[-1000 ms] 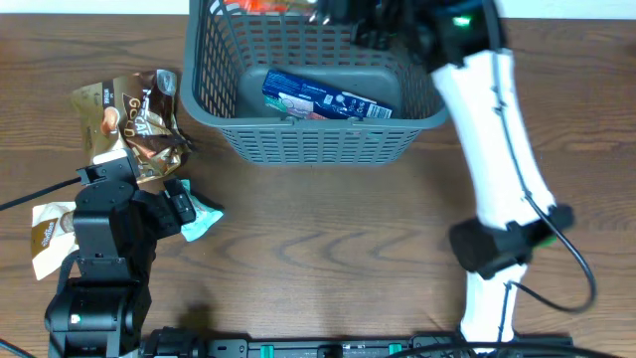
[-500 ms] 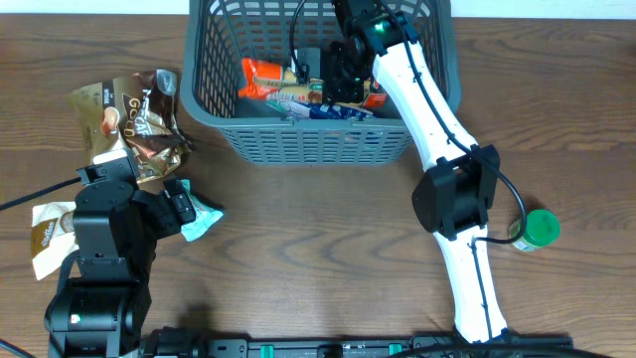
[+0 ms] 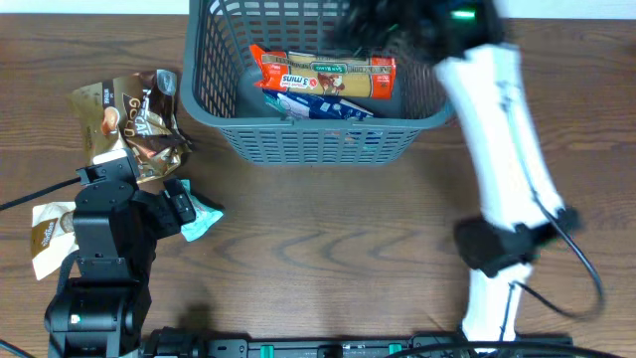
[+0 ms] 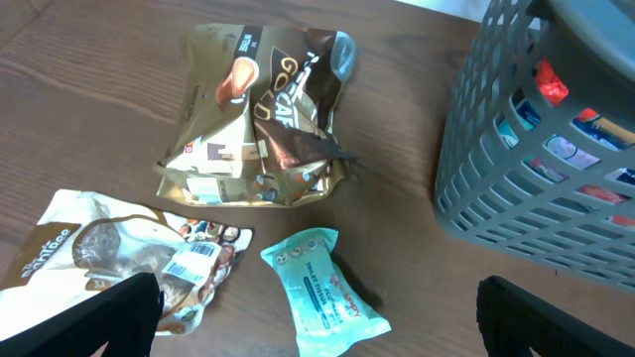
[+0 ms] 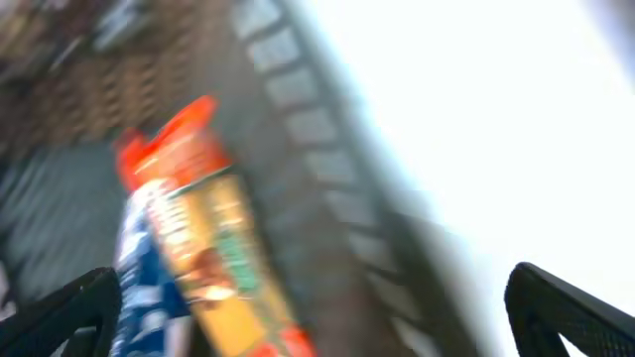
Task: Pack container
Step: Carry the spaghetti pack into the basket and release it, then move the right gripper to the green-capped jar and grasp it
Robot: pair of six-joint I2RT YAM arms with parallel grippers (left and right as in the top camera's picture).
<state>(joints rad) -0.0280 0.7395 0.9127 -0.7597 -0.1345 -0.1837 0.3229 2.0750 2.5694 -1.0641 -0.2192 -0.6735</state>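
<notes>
Lying on the worktop (image 3: 328, 239) just ahead of the left hand (image 4: 317, 297), which is spread and empty, are a white pouch (image 4: 119, 258), gold bag (image 4: 263, 119) and teal packet (image 4: 319, 283). The container (image 3: 318, 144) stands ahead to its right, holding an orange packet (image 3: 323, 75) and blue packet (image 3: 318, 104). Above them the blurred right hand (image 5: 313, 288) is spread, empty.

The table (image 3: 328, 229) is of dark brown wood with clear grain. Behind its far edge runs a pale white strip (image 3: 89, 5). The light is even.
</notes>
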